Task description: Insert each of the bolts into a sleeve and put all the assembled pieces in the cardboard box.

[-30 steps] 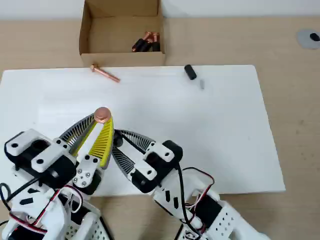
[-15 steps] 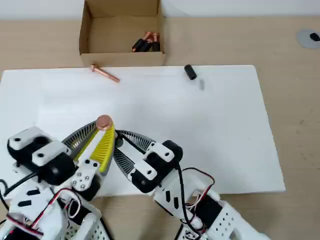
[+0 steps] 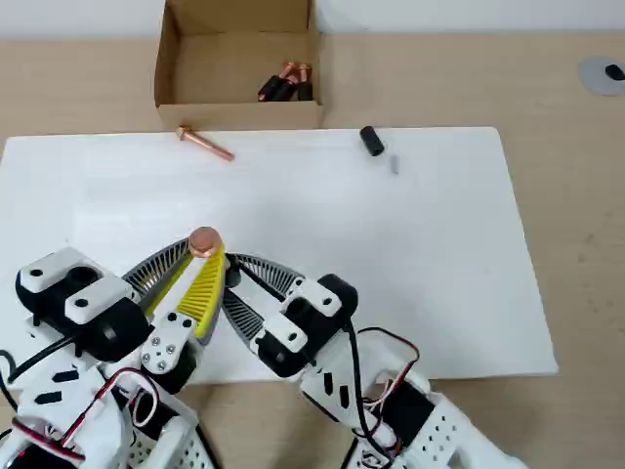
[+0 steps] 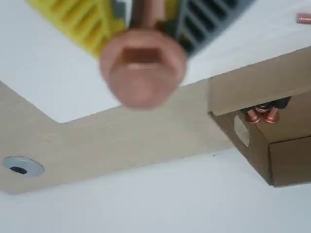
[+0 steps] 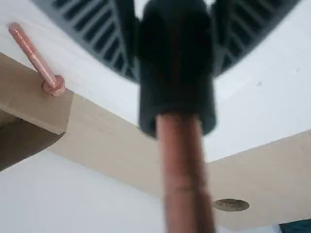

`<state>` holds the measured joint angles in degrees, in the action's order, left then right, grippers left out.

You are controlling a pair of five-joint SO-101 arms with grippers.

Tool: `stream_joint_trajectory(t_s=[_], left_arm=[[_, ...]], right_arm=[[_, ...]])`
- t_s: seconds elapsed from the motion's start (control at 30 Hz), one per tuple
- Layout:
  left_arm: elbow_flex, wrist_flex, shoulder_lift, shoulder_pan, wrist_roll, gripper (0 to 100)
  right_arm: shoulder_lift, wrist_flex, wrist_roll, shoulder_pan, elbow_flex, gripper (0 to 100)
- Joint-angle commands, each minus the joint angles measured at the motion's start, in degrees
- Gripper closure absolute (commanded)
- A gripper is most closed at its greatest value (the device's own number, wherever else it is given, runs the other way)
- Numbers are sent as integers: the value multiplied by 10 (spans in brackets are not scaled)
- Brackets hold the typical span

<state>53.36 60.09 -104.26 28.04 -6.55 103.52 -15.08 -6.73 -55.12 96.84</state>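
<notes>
Since a second ago the left arm has drawn back toward the near edge and carried the bolt (image 4: 142, 65) with it, so its round head sits a little closer to the right arm, which has hardly shifted. That bolt is copper-coloured metal with a smooth domed head and a shallow recess. It is pinched by its shank in the left tool (image 3: 201, 252), with one ribbed yellow finger and one ribbed grey one pressed against it. The shank runs into the end of the sleeve (image 5: 177, 73), a matte black tube that the right tool (image 3: 232, 280) clamps between two grey ribbed fingers. Holding the pair nose to nose above the white board (image 3: 410, 274) looks meant to keep both axes in line while the shank slides home; how deep it has gone I cannot tell. Farther off, a second bolt (image 3: 205, 143) with a threaded shank lies at the board's far edge, just before the cardboard box (image 3: 174, 68). A second sleeve (image 3: 371, 141) lies well to one side of it. In a corner of the box rest finished pieces (image 3: 286, 84), and the box stands on the wooden counter (image 3: 576, 215).
</notes>
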Motion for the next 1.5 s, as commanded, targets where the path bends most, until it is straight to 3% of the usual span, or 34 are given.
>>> stream_joint_trajectory(t_s=[0.0, 0.17, 0.53, 0.8, 1.07, 1.23, 1.47], left_arm=[[-20, 0, 0, -12, 6, 895], [-19, 0, 1, -31, 42, 849], [-25, 28, 2, -50, 41, 835], [-26, 47, 1, -50, -5, 814], [-55, 44, 2, -101, -10, 801], [-91, 44, 2, -129, 27, 801], [-120, 59, 2, -221, 2, 873]], right_arm=[[85, 0, -5, 7, -2, 989], [85, -1, -4, 8, -2, 989], [85, -1, -4, 8, -2, 989], [85, -1, -4, 9, -2, 989], [85, -1, -4, 9, -2, 989], [84, -1, -4, 13, -2, 989], [85, 32, -2, 139, -4, 989]])
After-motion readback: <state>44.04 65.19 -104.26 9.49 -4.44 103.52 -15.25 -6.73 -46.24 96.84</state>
